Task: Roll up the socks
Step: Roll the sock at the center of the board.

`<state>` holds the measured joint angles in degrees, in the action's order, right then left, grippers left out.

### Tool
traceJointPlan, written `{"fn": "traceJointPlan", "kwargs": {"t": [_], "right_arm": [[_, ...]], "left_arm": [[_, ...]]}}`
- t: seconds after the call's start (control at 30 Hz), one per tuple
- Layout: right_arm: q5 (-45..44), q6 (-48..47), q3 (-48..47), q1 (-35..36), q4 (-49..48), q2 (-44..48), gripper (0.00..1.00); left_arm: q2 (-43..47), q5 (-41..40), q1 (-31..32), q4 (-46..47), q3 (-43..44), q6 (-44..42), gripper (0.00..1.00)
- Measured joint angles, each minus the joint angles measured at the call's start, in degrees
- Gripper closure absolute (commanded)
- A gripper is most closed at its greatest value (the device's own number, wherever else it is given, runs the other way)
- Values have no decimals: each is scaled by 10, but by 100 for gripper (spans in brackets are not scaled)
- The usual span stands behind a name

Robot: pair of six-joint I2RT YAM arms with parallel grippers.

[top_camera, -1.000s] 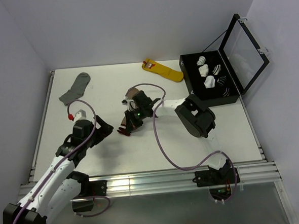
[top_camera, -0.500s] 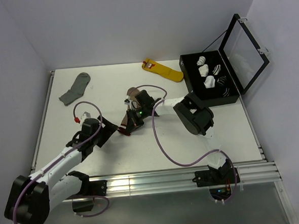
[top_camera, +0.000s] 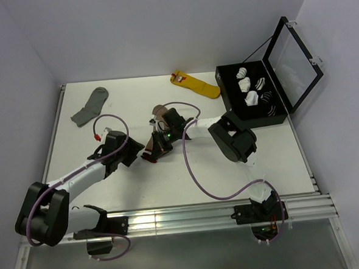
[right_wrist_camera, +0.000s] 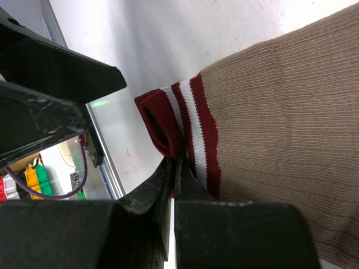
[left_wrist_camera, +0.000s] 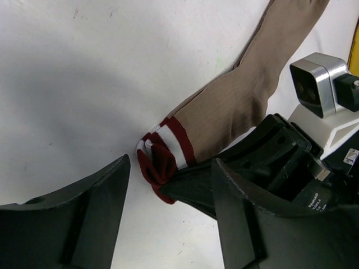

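Note:
The tan-brown sock (left_wrist_camera: pixel 235 101) with a dark red and white striped cuff (left_wrist_camera: pixel 162 154) lies on the white table near its middle (top_camera: pixel 160 114). My right gripper (top_camera: pixel 151 154) is shut on the cuff's edge; in the right wrist view (right_wrist_camera: pixel 175 159) its jaws pinch the red cuff (right_wrist_camera: pixel 168 126). My left gripper (top_camera: pixel 135 150) is open just left of the cuff, its fingers (left_wrist_camera: pixel 84 213) apart with the cuff and the right gripper's tip between and ahead of them (left_wrist_camera: pixel 168 190).
A plain grey sock (top_camera: pixel 91 106) lies at the back left. A yellow sock with a red tag (top_camera: pixel 195 85) lies at the back. An open black box (top_camera: pixel 250 93) with rolled socks stands at the right.
My left gripper has moved right and forward along the table until it is close beside the cuff. The right gripper keeps its hold on the cuff, nearly still.

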<state>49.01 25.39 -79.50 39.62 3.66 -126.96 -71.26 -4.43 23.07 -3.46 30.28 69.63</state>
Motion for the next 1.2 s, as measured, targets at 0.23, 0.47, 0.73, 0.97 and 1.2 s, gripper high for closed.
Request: {"fn": "traceJointPlan", "kwargs": {"t": [0.23, 0.47, 0.73, 0.97, 1.2], "right_arm": [[0, -2, 0, 0, 0, 0, 100], [0, -2, 0, 0, 0, 0, 100], [0, -1, 0, 0, 0, 0, 100], [0, -1, 0, 0, 0, 0, 100], [0, -1, 0, 0, 0, 0, 100]], "left_arm": [[-23, 8, 0, 7, 7, 10, 42], [-21, 16, 0, 5, 7, 18, 43], [-11, 19, 0, 6, 7, 22, 46], [-27, 26, 3, -2, 7, 22, 52], [4, 17, 4, -21, 3, 21, 54]]}}
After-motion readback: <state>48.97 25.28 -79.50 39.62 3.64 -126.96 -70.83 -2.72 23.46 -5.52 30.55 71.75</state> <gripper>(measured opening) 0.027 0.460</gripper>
